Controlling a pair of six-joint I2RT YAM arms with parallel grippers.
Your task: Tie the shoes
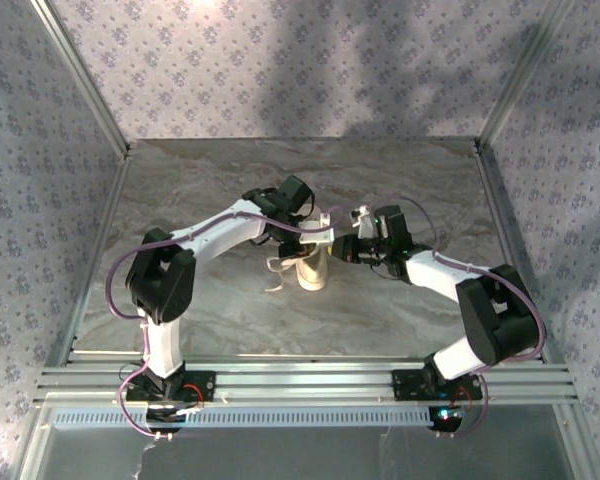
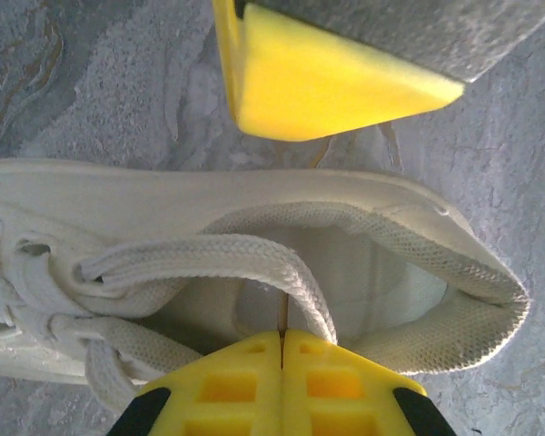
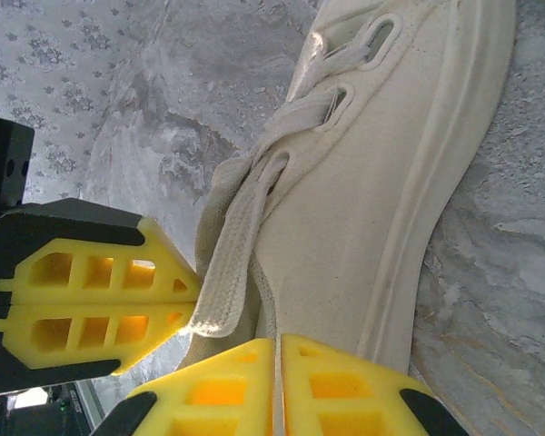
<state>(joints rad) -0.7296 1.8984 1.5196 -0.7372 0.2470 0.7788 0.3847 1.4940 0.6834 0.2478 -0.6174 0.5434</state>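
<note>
Top external: shoe [image 1: 312, 268] mid-bench | left gripper [image 2: 282, 341] pinched shut on lace [image 2: 209, 254] | right gripper [image 3: 277, 343] shut beside shoe, hold unclear | risk: pulling drags the light shoe, or lace slips free

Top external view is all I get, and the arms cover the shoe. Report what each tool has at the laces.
Observer: Left tool is shut, a thin strand of lace running into its seam, above the shoe opening.
Operator: Now the right one.
Observer: Right tool is shut too, beside the shoe's side; I cannot tell whether it pinches anything.
Operator: Describe the lace's run.
Observer: A flat band, loose from the top eyelet down to the left tool's tips.
</note>
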